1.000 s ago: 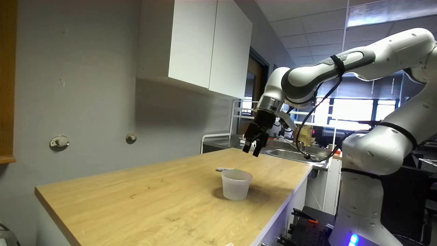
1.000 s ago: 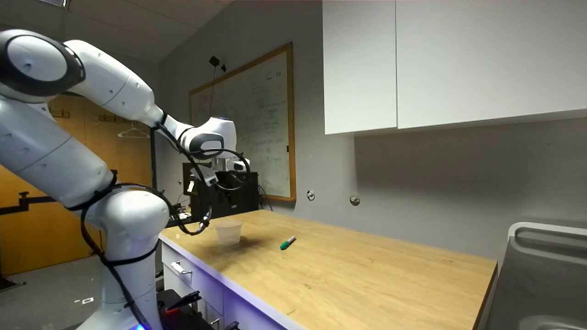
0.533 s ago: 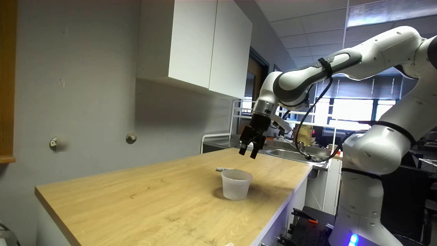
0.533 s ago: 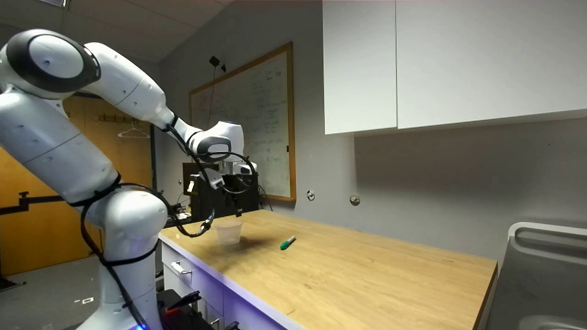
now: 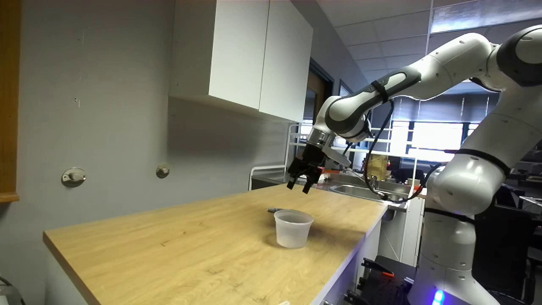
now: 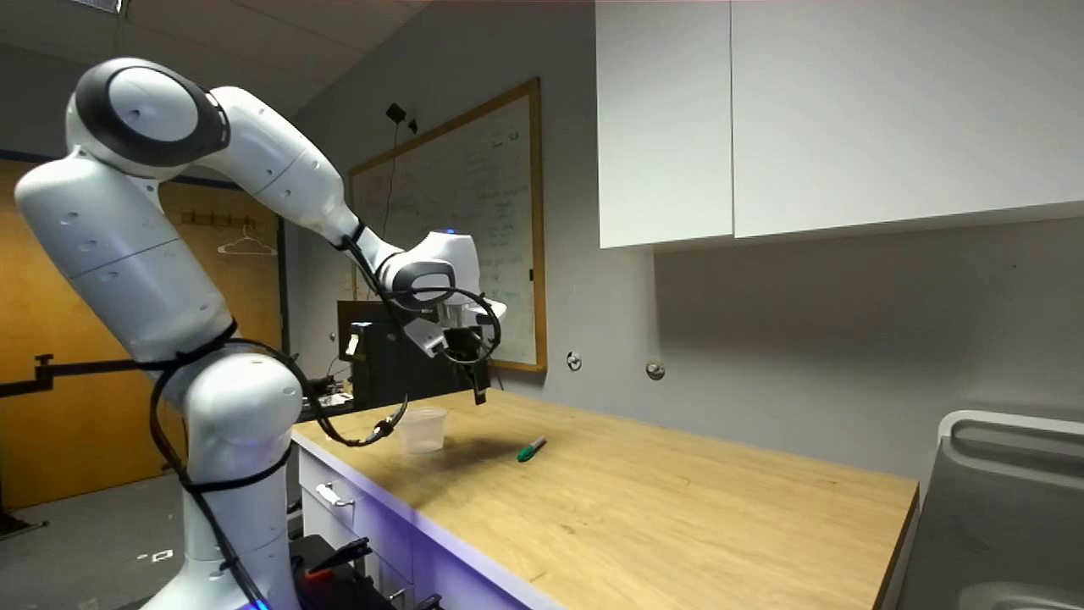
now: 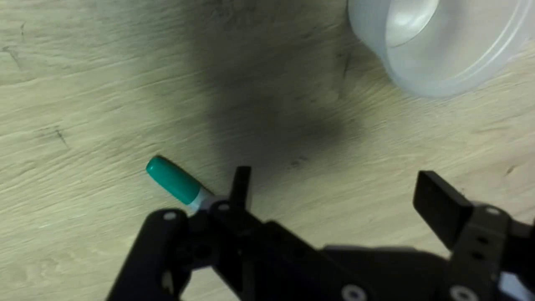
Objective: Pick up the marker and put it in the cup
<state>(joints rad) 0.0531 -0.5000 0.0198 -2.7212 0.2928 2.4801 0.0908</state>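
Pale wood counter (image 6: 677, 508) below, green-capped marker (image 6: 531, 450) lying on it, apart from the cup (image 5: 292, 234); your gripper (image 7: 333, 179) hangs above, fingers (image 7: 439, 205) parted, gripping nothing. Square up across the marker, then lower.

The cup (image 7: 439, 48) and marker (image 7: 174, 180) rest apart on the bench (image 6: 720, 500). Wrist view: cup at 2 o'clock from marker. In an exterior view, relative to the cup: marker partly behind, between 10 and 11 o'clock; pincer (image 5: 298, 188) above the bench, 12 o'clock; sink (image 5: 355, 191) beyond the bench, 2 o'clock.
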